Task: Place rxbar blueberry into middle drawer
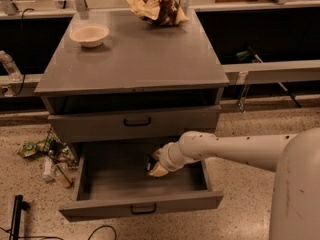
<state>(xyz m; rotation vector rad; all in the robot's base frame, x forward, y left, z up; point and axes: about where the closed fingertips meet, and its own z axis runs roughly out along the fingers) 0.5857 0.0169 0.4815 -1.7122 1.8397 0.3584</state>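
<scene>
The middle drawer (112, 181) is pulled open below the cabinet top, its grey floor showing and its front panel with a black handle (143, 209) nearest me. My gripper (156, 167) reaches in from the right and hangs just above the drawer floor at its middle. It is opening around the rxbar blueberry (151, 162), a small dark bar that shows between the tan fingertips (160, 172). The white arm (235, 149) crosses over the drawer's right wall.
A closed grey drawer front (90, 125) with a like black handle sits above the open one. On the cabinet top stand a beige bowl (89, 34) and a tan-and-brown snack bag (157, 9). Litter and bottles (50, 159) lie on the floor to the left.
</scene>
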